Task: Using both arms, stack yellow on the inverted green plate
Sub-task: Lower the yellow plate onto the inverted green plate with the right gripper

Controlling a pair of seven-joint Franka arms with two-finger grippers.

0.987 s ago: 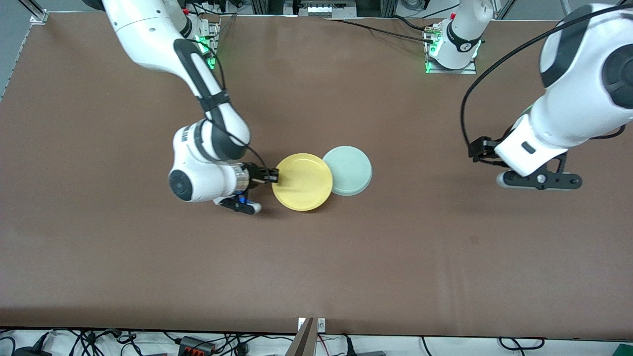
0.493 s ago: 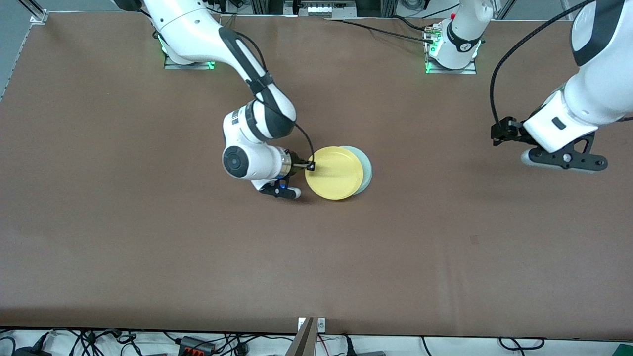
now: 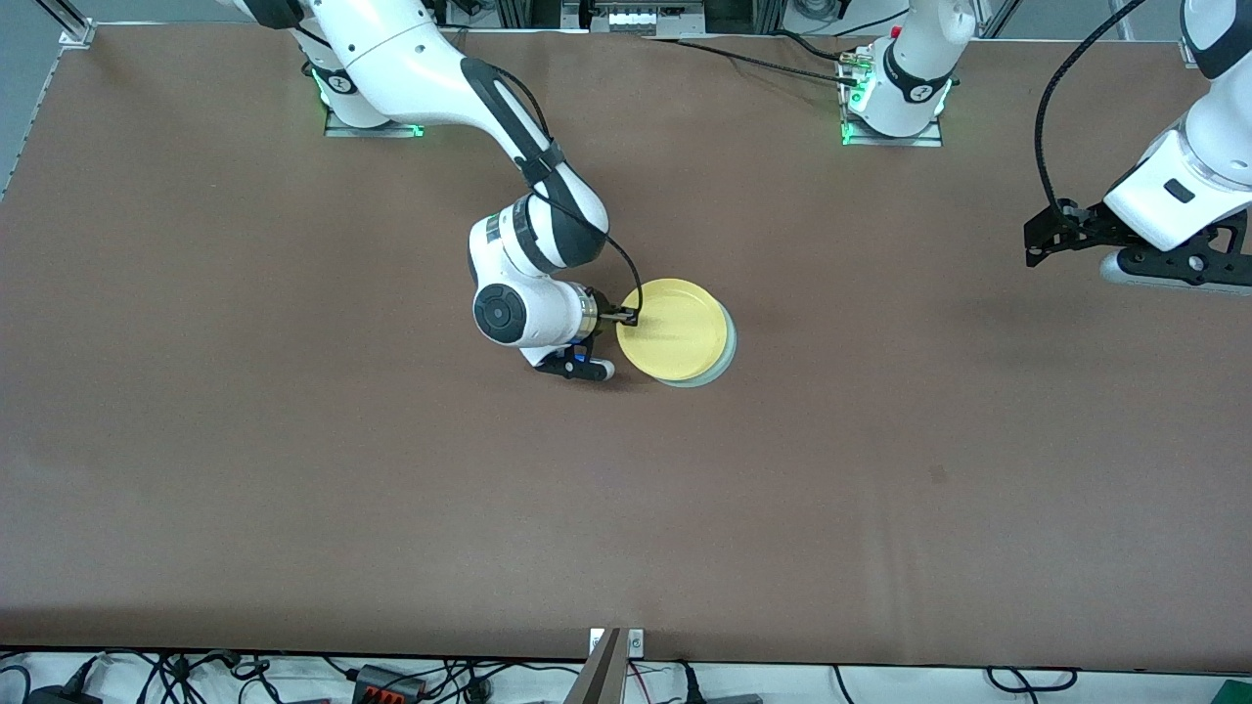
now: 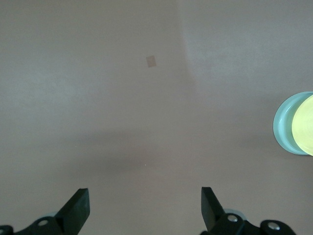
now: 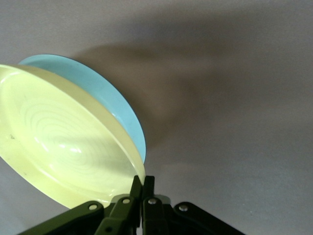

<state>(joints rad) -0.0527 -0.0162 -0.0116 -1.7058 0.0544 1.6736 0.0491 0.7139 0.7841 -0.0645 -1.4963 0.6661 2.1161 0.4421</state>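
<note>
Brown table, mid-surface: yellow plate over inverted green plate, seemingly just above it. Right gripper clamped on yellow rim. Left gripper spread wide, empty, over left arm's table end.

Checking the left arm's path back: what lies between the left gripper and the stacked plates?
Only bare brown table: the left wrist view shows nothing between the open left gripper and the yellow plate on the green plate.
</note>
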